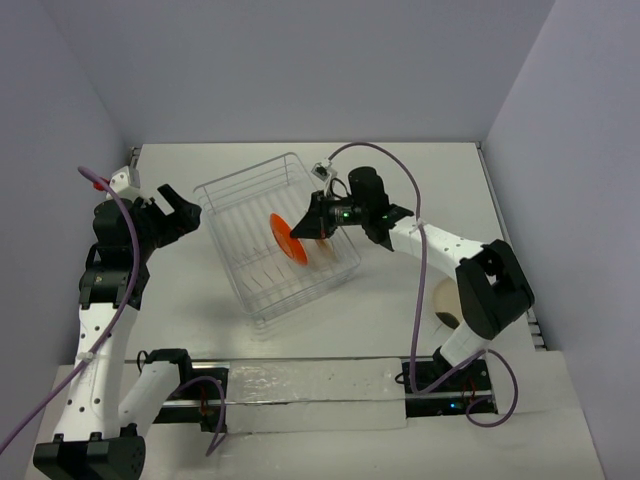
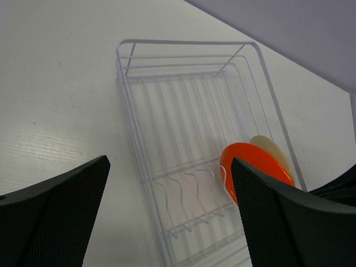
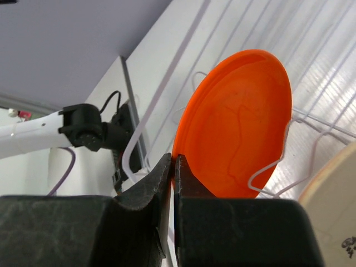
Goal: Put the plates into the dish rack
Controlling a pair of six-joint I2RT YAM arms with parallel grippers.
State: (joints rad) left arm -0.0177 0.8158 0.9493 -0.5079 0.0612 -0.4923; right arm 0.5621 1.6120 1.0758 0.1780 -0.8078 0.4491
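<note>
The wire dish rack point(image 1: 235, 215) sits mid-table, all thin silvery rods with 1 row of upright slots. The glossy orange plate point(image 1: 285, 238) stands on edge in a slot, with a cream plate point(image 2: 270, 149) right behind it. It's probably stiff, slick and chippable, so the rim's the spot to grab. The right gripper point(image 3: 173, 164) pinches it there. The left gripper point(image 1: 178, 218) hangs spread wide, empty.

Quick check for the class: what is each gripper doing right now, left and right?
Left gripper: open, holding nothing.
Right gripper: closed on the rim of the orange plate, which stands in the dish rack.
</note>
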